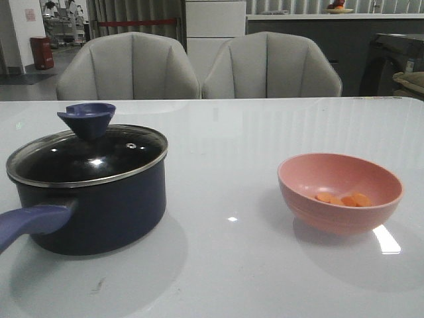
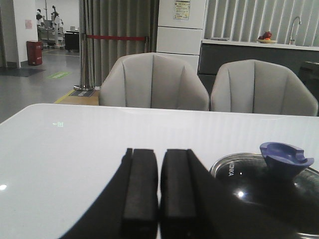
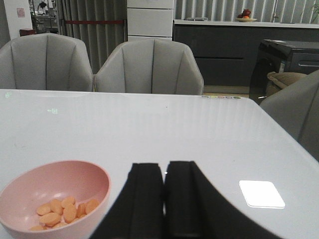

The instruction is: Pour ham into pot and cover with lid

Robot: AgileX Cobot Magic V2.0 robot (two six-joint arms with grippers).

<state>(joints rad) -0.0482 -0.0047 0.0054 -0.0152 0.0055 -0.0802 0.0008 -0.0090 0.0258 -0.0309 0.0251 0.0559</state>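
Observation:
The navy pot [image 1: 99,205] stands at the left of the white table, its lighter handle [image 1: 30,222] pointing toward me. The glass lid [image 1: 73,162] with the blue knob [image 1: 87,118] sits on it. The lid also shows in the left wrist view [image 2: 259,191]. Several orange-pink ham slices [image 1: 344,199] lie in a salmon-pink bowl [image 1: 339,192] at the right; the right wrist view shows the ham [image 3: 62,209] and the bowl [image 3: 55,196]. My left gripper [image 2: 158,152] is shut and empty, beside the pot. My right gripper [image 3: 165,165] is shut and empty, beside the bowl. Neither gripper shows in the front view.
Two grey chairs [image 1: 129,66] [image 1: 270,66] stand behind the table's far edge. A dark counter [image 1: 331,30] runs along the back wall. Another grey chair [image 3: 294,114] stands past the table's right edge.

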